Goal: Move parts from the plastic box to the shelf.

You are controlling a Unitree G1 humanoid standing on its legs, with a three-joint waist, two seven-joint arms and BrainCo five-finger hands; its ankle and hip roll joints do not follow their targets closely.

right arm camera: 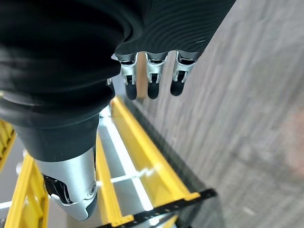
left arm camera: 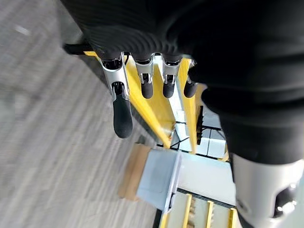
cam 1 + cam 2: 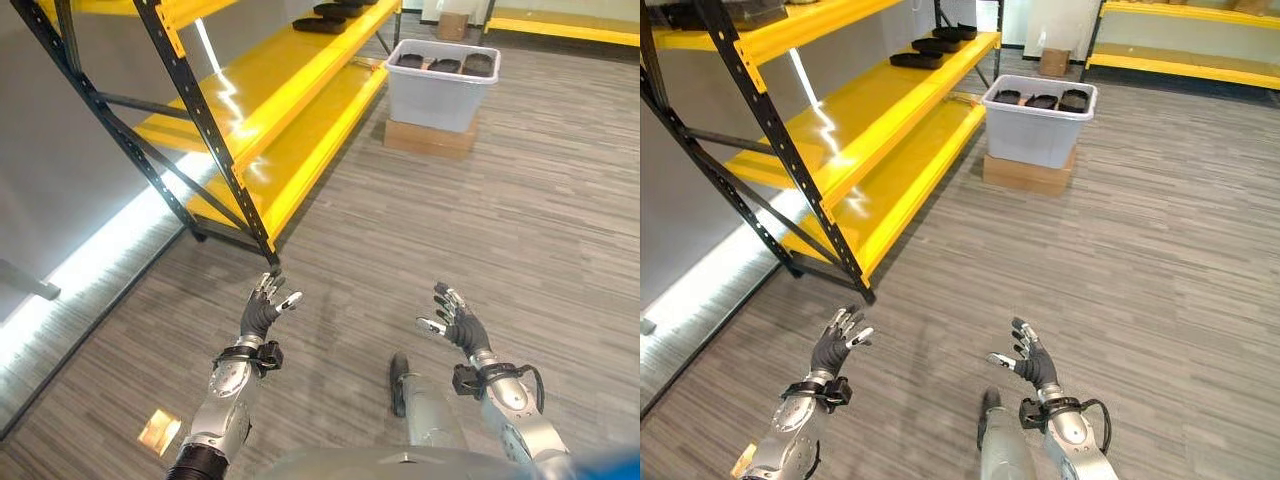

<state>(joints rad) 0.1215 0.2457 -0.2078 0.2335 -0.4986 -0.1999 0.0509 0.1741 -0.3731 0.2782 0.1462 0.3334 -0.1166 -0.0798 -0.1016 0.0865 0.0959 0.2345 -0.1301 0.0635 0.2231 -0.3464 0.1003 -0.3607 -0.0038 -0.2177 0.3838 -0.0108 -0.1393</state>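
Nearest me, my left hand (image 3: 262,312) and right hand (image 3: 460,322) float over the grey plank floor (image 3: 480,230), fingers spread loose, holding nothing. I see the plastic box (image 3: 441,88) at about one o'clock, well apart from both, sitting on a flat cardboard carton (image 3: 428,138), with dark parts (image 3: 445,65) inside. At eleven stands the yellow shelf (image 3: 270,110), more dark parts (image 3: 930,48) on its middle level.

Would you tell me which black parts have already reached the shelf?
The black parts lying on the yellow shelf; the others sit inside the grey plastic box on the floor.
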